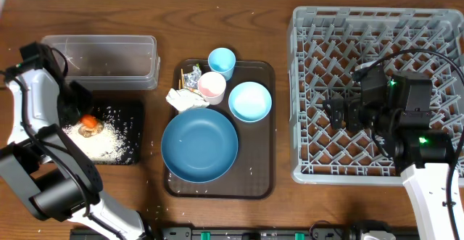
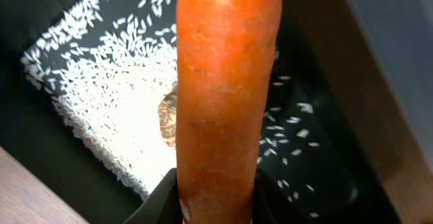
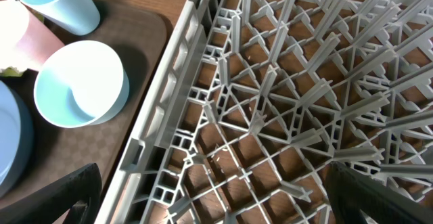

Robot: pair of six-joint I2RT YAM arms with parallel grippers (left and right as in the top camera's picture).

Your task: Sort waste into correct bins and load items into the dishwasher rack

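Note:
My left gripper (image 1: 81, 117) is shut on the orange carrot (image 2: 226, 82) and holds it over the black tray (image 1: 130, 109), above the rice (image 2: 115, 82) and the brownish lump (image 2: 169, 119). The clear tub (image 1: 101, 60) stands behind the tray. My right gripper (image 3: 223, 197) is open and empty over the grey rack (image 1: 377, 88), near its left side. On the brown serving tray (image 1: 264, 175) are the dark blue bowl (image 1: 199, 144), light blue bowl (image 1: 250, 101), light blue cup (image 1: 221, 62), pink cup (image 1: 212, 88), napkin (image 1: 185, 98), wrapper (image 1: 192, 77) and chopsticks (image 1: 181, 75).
Loose rice grains lie on the wooden table (image 1: 152, 204) around the black tray. The rack's upright pegs (image 3: 318, 55) stand close under my right gripper. The serving tray lies between the bins and the rack.

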